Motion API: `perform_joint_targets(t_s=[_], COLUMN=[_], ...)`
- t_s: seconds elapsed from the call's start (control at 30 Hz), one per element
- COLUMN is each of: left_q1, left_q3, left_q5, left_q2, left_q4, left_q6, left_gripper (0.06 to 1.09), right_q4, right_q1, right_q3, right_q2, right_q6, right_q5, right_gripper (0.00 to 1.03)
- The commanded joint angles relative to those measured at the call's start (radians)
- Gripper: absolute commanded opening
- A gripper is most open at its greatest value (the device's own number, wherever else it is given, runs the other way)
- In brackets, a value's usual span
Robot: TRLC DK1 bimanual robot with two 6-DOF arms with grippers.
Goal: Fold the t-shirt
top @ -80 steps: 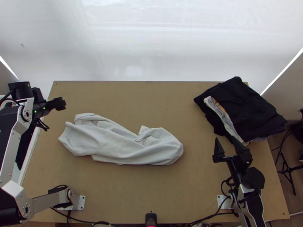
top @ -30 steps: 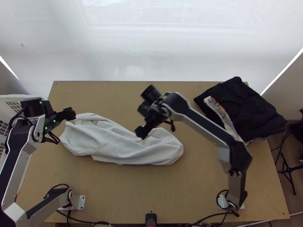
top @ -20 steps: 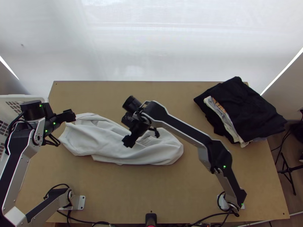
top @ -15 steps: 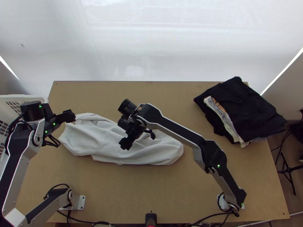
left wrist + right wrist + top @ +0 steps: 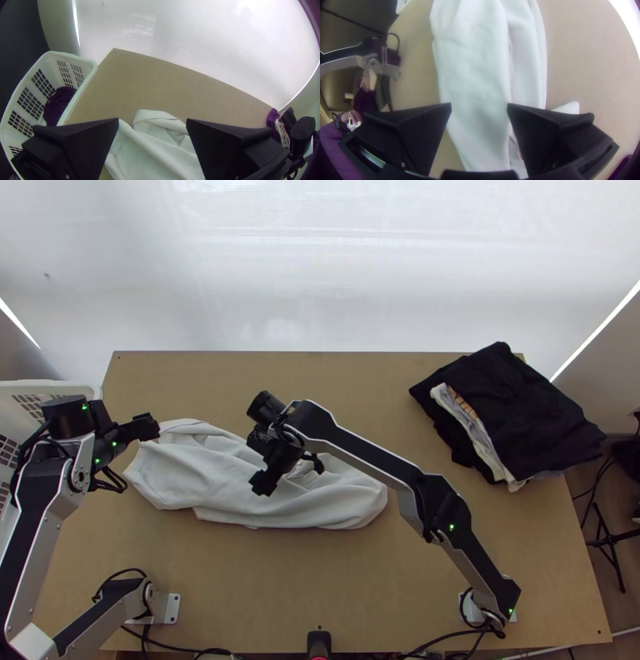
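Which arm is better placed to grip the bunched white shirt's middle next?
I'd say right: the right end effector hangs open over the middle of the shirt, while the left end effector, also open, is near one end.

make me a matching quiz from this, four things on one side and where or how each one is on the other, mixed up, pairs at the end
Things
1. t-shirt
2. basket
3. right gripper
4. clothes pile

Places and states
A. open, above the middle of a garment
B. at the far right, black on top
C. bunched in a long strip
D. beside the table, with dark cloth inside

Pairs: 1-C, 2-D, 3-A, 4-B
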Motion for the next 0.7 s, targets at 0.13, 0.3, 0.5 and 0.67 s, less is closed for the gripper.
perform_joint_targets(t_s=[0.13,0.3,0.5,0.67], left_q1=[-0.003,0.004,0.008,0.007], left_q3=[-0.011,-0.016,-0.018,-0.021], left_q5=[0.001,0.001,0.001,0.002], left_q2=[0.006,0.006,0.012,0.023], left_q4=[0.02,0.023,0.031,0.046], left_q6=[0.002,0.008,0.011,0.011], left_gripper=[1.04,1.04,1.04,1.04], right_q4=[0.036,0.084,0.07,0.093], right_q1=[-0.003,-0.003,0.002,0.006], right_q3=[0.0,-0.018,-0.029,-0.026], right_q2=[0.004,-0.001,0.007,0.004], right_q6=[0.006,0.013,0.016,0.018], right_q5=[0.038,0.098,0.092,0.005], right_gripper=[0.78,0.79,0.69,0.03])
